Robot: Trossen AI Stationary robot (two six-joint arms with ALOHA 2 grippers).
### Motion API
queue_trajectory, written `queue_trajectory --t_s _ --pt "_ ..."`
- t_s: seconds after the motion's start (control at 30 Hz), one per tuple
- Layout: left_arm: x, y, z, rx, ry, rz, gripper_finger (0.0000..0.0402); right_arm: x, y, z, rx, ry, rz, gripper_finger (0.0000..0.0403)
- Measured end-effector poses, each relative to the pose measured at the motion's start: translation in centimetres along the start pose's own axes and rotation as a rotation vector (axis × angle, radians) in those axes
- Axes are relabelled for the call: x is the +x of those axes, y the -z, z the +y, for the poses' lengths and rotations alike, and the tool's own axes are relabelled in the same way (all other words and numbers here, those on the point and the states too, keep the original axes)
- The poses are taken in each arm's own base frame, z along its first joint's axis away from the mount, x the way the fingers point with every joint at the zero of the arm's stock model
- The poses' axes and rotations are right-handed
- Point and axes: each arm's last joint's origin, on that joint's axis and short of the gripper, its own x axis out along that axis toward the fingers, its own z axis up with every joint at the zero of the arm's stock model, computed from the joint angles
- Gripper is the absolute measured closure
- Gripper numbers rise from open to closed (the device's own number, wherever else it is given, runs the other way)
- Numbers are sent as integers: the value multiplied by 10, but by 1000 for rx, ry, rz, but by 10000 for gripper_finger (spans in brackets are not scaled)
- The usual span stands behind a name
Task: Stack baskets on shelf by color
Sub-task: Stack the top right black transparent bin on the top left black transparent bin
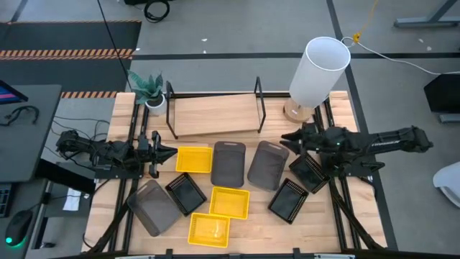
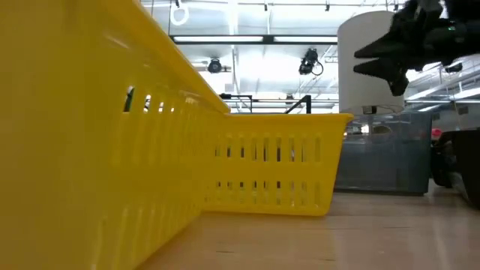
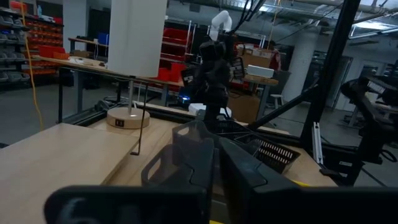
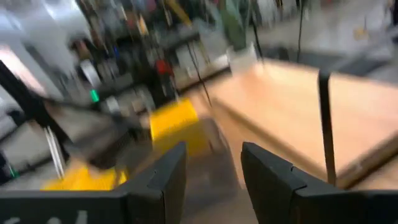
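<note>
Nine baskets lie flat on the table in the high view. Three are yellow, three are dark grey, and three are black. The shelf board lies behind them with a black wire frame at each end. My right gripper is open, raised above the table just behind the right grey basket. My left gripper is shut, left of the far yellow basket.
A white cylinder lamp stands at the shelf's right end, close behind my right arm. A small potted plant stands at the shelf's left end. In the low view a yellow basket wall fills the near foreground.
</note>
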Motion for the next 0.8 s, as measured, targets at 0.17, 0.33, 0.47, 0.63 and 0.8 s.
queue_trajectory --t_s 0.17,0.33,0.47,0.63,0.8 --pt "0 0 0 0 0 0 370 21 4 19 -51 11 228 245" --pt "0 0 0 0 0 0 366 45 4 44 -94 36 426 245" --pt "0 0 0 0 0 0 371 67 -5 70 -138 62 543 245" --pt "0 0 0 0 0 1 372 93 -13 97 -160 118 712 245" --pt "0 0 0 0 0 0 365 118 -19 120 -160 198 838 245"
